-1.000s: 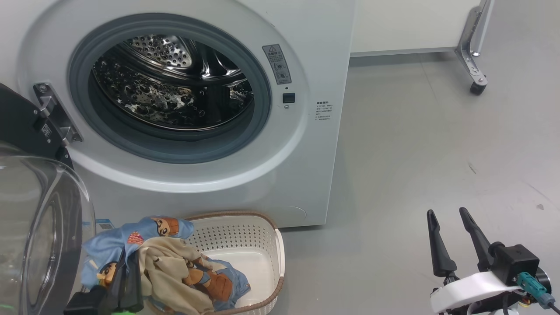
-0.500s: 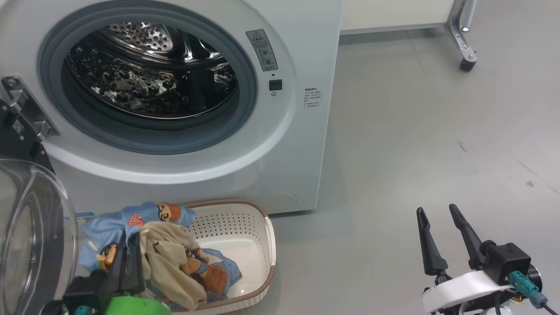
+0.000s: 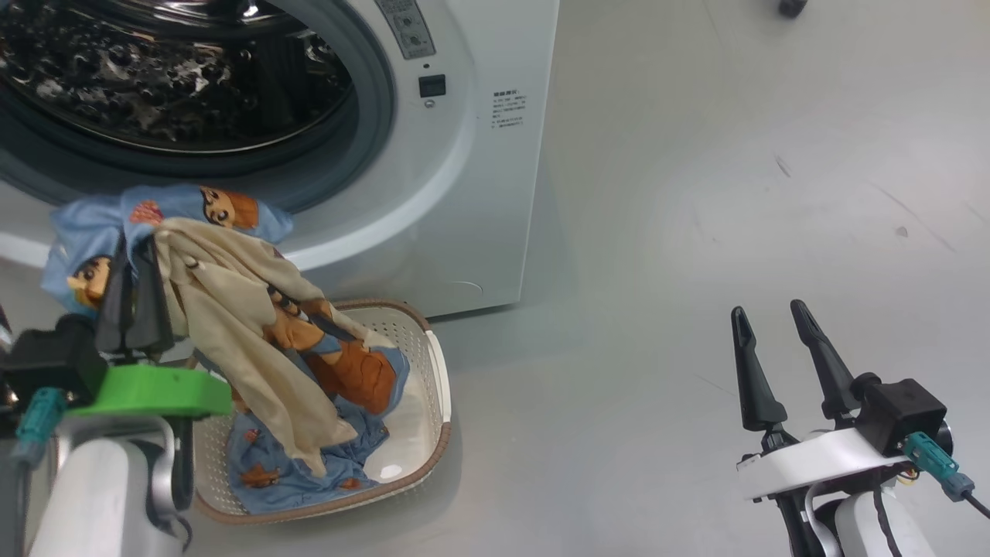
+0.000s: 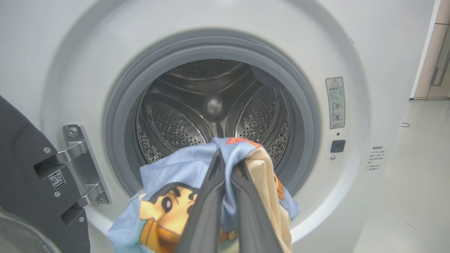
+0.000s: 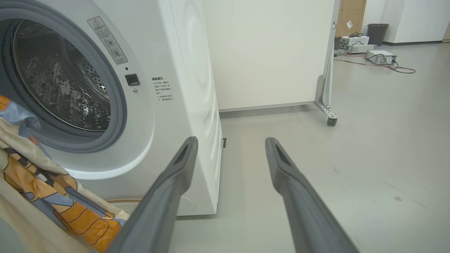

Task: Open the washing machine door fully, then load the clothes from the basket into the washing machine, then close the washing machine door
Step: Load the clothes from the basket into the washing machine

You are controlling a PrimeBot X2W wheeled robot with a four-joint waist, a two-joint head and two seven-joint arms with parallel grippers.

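Two tools: left tool [image 3: 138, 247] clamped on soft blue-and-cream cartoon-print clothes [image 3: 232, 309] over the cream perforated plastic basket [image 3: 435, 402], right tool [image 3: 767, 309] spread apart.

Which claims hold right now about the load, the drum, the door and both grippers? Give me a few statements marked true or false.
1. The left gripper is shut on the clothes. True.
2. The right arm holds a garment. False: the right gripper is open and empty.
3. Garments lie inside the washer. False: the drum of the washing machine shows bare steel where visible.
4. Part of the clothes hangs down into the basket. True.
5. The washer is shut. False: the washing machine door stands swung open on its hinge.
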